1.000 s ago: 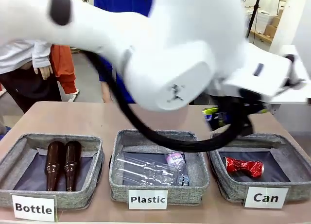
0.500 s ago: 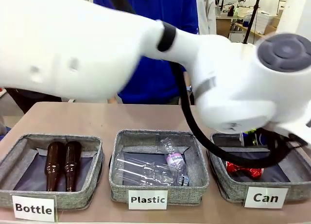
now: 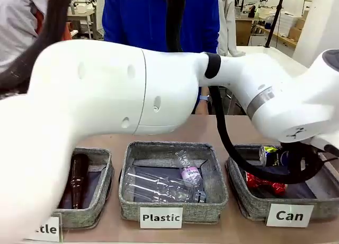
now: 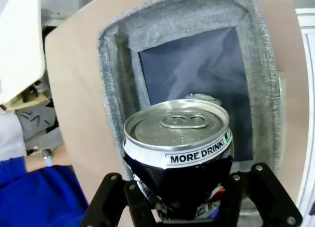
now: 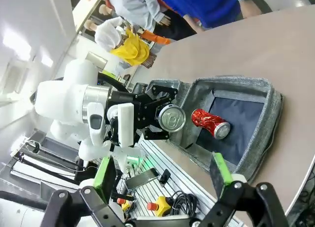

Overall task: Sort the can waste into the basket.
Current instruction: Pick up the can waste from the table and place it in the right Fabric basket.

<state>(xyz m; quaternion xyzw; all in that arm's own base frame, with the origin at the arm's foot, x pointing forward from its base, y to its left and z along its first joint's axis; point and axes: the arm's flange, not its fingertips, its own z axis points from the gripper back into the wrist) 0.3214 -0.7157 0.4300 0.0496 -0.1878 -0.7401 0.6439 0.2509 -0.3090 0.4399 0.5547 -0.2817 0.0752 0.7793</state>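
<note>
My left gripper [image 3: 276,158] is shut on the dark crushed can [image 3: 268,155], holding it just above the left part of the grey "Can" basket [image 3: 253,206]. In the left wrist view the dark can [image 4: 176,138] shows its silver top between my fingers [image 4: 110,190], with the basket's [image 4: 110,79] dark lining below. The red crushed can [image 3: 265,182] lies on that lining. From the side, the right wrist view shows the held can [image 5: 171,117] and the red can [image 5: 210,123] in the basket [image 5: 275,111]. My right gripper [image 5: 162,174] stands open and holds nothing.
The "Plastic" basket [image 3: 132,201] in the middle holds clear bottles [image 3: 164,184]. At the left, the "Bottle" basket [image 3: 103,164] holds a brown bottle [image 3: 78,178]. My left arm [image 3: 132,90] spans most of the front view. A person in blue [image 3: 153,16] stands at the far side.
My left arm has swung right and down, carrying the dark can from behind the Can basket to just over it. The red can has stayed in the basket.
</note>
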